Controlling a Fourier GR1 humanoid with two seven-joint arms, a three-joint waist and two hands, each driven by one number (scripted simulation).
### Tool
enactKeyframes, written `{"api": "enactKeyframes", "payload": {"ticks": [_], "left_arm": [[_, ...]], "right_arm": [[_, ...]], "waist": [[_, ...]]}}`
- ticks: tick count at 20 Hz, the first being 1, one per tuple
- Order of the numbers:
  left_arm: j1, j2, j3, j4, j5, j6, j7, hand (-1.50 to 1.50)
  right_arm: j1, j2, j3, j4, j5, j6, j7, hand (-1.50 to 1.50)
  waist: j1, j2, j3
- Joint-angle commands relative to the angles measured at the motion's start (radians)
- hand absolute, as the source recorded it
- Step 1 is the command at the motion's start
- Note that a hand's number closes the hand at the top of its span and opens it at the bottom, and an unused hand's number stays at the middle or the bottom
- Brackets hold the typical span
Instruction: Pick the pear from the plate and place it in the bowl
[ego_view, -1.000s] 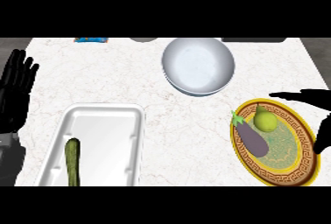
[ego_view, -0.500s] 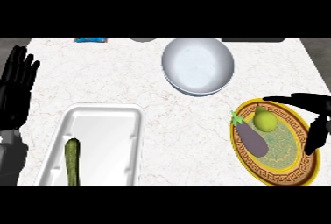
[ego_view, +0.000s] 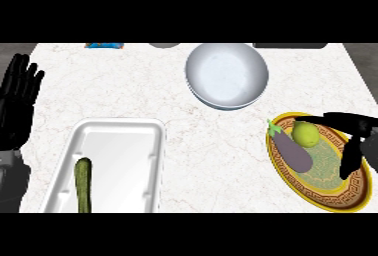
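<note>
Two hands in view: right hand (ego_view: 356, 131) spread open over the plate (ego_view: 338, 194), thumb and fingers bracketing the pear (ego_view: 305, 133) without holding it; the pear rests beside an eggplant (ego_view: 291, 152). Bowl (ego_view: 226, 75) beyond. Left hand (ego_view: 18, 102) open at left edge.

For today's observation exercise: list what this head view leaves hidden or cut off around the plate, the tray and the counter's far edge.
- Right hand: palm cut off by the right edge.
- Plate: its right rim is covered by that hand.
- Cucumber in the tray: lower end cut off.
- Blue item at the far edge: mostly cut off, unidentifiable.
</note>
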Motion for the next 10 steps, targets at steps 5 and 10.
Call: {"api": "enactKeyframes", "payload": {"ticks": [5, 10], "left_arm": [[-0.037, -0.022, -0.009, 0.020, -0.036, 0.012, 0.005, 0.00], [0.038, -0.029, -0.007, -0.081, -0.042, 0.013, 0.031, 0.00]], "right_arm": [[-0.036, 0.123, 0.004, 0.211, 0.091, -0.094, -0.023, -1.50], [-0.015, 0.073, -0.013, 0.171, 0.107, -0.140, -0.153, 1.50]], "waist": [[0.006, 0.005, 0.001], [0.006, 0.001, 0.001]]}}
